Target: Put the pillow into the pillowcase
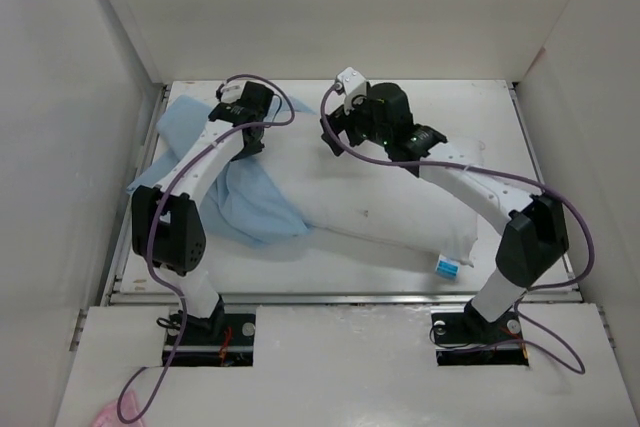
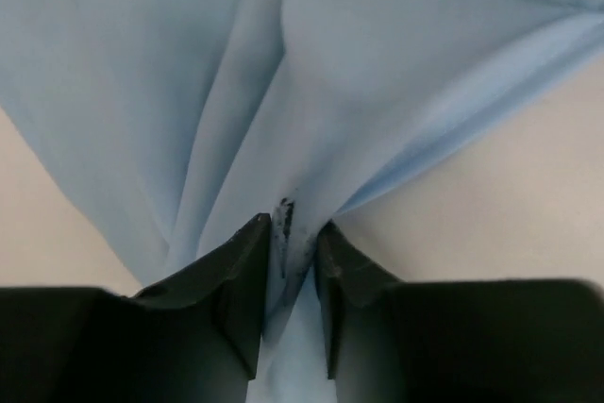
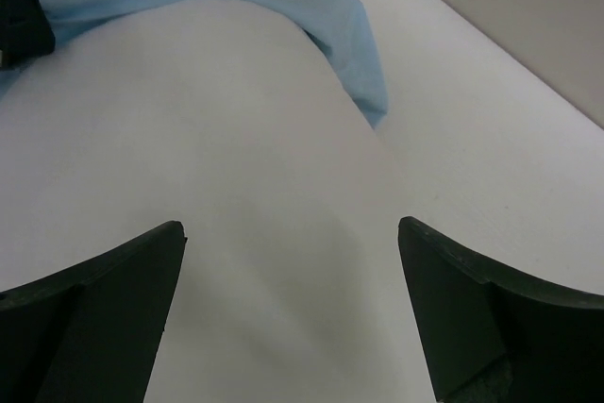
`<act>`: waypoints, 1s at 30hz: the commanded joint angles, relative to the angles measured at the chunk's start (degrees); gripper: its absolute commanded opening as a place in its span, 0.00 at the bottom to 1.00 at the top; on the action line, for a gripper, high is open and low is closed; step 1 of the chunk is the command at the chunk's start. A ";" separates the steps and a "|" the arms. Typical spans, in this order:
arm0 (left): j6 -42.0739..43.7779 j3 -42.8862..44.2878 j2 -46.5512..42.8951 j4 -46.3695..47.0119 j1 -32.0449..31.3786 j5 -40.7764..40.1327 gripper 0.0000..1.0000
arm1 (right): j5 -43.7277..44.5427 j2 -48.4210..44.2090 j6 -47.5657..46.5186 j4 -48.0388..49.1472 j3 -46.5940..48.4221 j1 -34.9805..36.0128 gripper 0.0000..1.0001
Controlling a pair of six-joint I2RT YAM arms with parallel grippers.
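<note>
the left gripper (image 2: 294,233) is closed narrowly on a gathered fold of the pillowcase (image 2: 377,63), which lies crumpled at the far left of the white table (image 1: 490,122) with its edge draped over the left end of the pillow (image 1: 390,209). the right gripper (image 3: 291,233) stands wide open, holding nothing, just above the pillow's white surface near that blue edge. plain white walls (image 1: 350,7) enclose the table on three sides.

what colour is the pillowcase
Light blue; the pillowcase shows best in the left wrist view.
</note>
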 commanded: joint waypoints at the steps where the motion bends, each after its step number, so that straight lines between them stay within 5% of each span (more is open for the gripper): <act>1: 1.83 0.40 -0.23 1.04 -0.42 3.71 0.20 | -3.74 3.05 -2.40 2.49 2.10 -0.22 1.00; 3: 2.45 1.63 0.31 3.49 -1.12 4.26 0.00 | -6.89 5.68 -4.33 3.02 4.72 -0.22 1.00; 6: 5.17 4.18 0.31 6.83 -3.22 5.22 0.00 | -12.50 12.97 -6.36 -0.75 9.02 -0.22 0.96; 9: 6.58 7.61 -0.83 8.33 -3.76 5.75 0.00 | -19.46 19.66 -7.24 -3.13 13.87 -0.22 0.45; 10: 6.58 8.57 -1.44 9.47 -3.76 5.75 0.00 | -23.83 20.45 -7.24 -3.13 13.88 0.31 0.04; 11: 7.19 10.67 -1.45 9.48 -3.76 6.36 0.00 | -23.88 20.46 -6.20 -1.39 13.88 0.31 0.00; 15: 8.51 19.37 -0.58 10.18 -4.29 8.99 0.00 | -21.25 8.63 -2.69 13.88 0.82 2.59 0.00; 21: 12.89 30.63 3.12 9.57 -13.76 15.06 0.00 | -16.93 -9.49 6.54 41.29 -20.48 2.60 0.00; 25: 14.67 33.36 4.44 10.36 -22.64 23.31 0.00 | -13.61 -8.21 10.86 47.31 -23.04 2.60 0.00; 30: 13.97 27.58 1.03 10.54 -29.07 22.28 0.00 | -9.47 -6.52 14.72 47.84 -26.19 -0.39 0.00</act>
